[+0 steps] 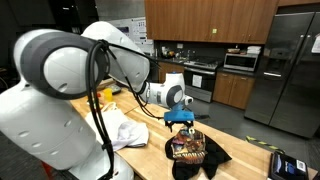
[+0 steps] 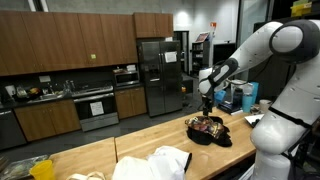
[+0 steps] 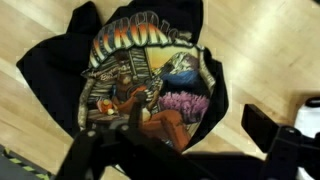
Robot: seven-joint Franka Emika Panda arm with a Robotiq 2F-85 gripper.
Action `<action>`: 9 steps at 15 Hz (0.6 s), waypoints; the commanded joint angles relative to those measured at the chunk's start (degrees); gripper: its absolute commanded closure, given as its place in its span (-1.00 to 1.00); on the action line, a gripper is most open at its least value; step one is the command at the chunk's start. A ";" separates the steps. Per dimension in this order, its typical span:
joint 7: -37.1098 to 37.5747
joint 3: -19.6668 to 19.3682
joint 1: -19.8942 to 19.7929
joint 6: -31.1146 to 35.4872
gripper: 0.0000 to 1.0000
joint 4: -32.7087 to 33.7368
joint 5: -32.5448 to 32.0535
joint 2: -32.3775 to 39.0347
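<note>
One black T-shirt (image 3: 150, 80) lies bunched, print up, on the wooden counter (image 1: 250, 150), right of a white cloth (image 1: 120, 128). We see the gripper (image 1: 181, 124) poised just above it, pointing straight down, jaws spread wide and empty. Far behind stands the refrigerator (image 1: 290, 70).

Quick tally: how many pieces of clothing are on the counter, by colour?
black shirt: 1
white cloth: 1
Total: 2
</note>
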 commanded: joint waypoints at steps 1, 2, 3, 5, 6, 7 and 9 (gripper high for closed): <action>6.64 0.13 -1.58 13.47 -1.00 -1.12 1.35 4.16; 8.77 0.45 -2.06 17.52 -1.00 -1.66 1.15 5.00; 10.33 0.54 -2.22 20.62 -1.00 -1.97 1.65 6.09; 14.23 1.22 -2.48 22.39 -1.00 -2.23 2.15 9.18; 15.68 1.53 -2.85 22.99 -1.00 -2.29 1.06 10.53; 16.68 1.70 -2.83 20.17 -1.00 -1.57 1.17 12.15; 19.75 2.34 -2.92 15.69 -1.00 -0.02 -0.36 16.28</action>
